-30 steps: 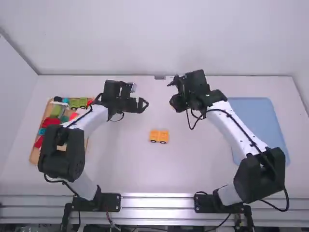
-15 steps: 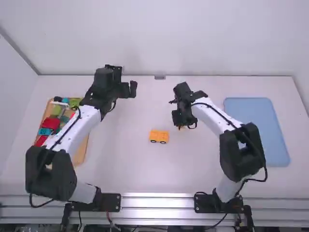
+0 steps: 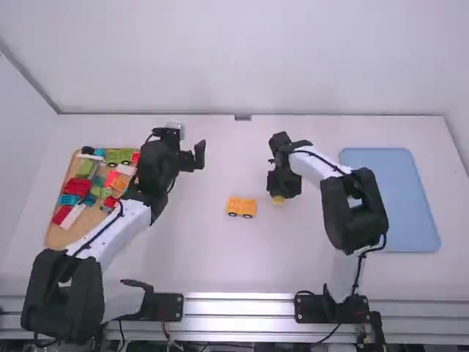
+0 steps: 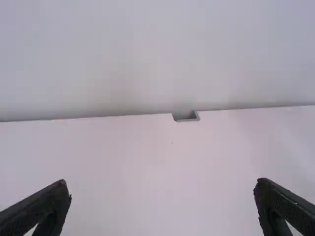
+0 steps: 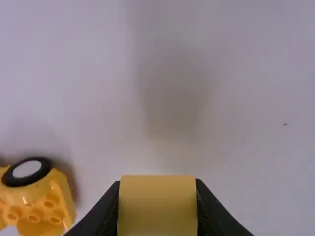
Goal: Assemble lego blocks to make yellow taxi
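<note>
Yellow block pinched near the wheeled base

In the right wrist view, a yellow block point(image 5: 157, 211) was pinched between the two fingers of the right gripper point(image 5: 157, 183). It was gripped by two opposite sides, presumably so that it could be lowered squarely without being twisted. A plain face was turned toward the wrist camera; whether studs or sockets were carried beneath could not be told.

In the high view, the yellow wheeled base point(image 3: 241, 204) was seen on the table point(image 3: 205, 257), between the arms, with the block held near it but apart. It was probably set there so that it could be reached from either side. The block had yet to be joined to it, and was likely meant as the taxi's upper body. If it were pressed down off-line, the base might be rolled away on its wheels or the studs might be missed.

The left gripper point(image 4: 162, 182) was held empty, its fingers spread wide, at the far side of the table, perhaps so that the work would not be obstructed. Loose coloured blocks point(image 3: 77, 187) were gathered on the wooden tray point(image 3: 55, 238), where spare parts could be picked out by the left arm.
</note>
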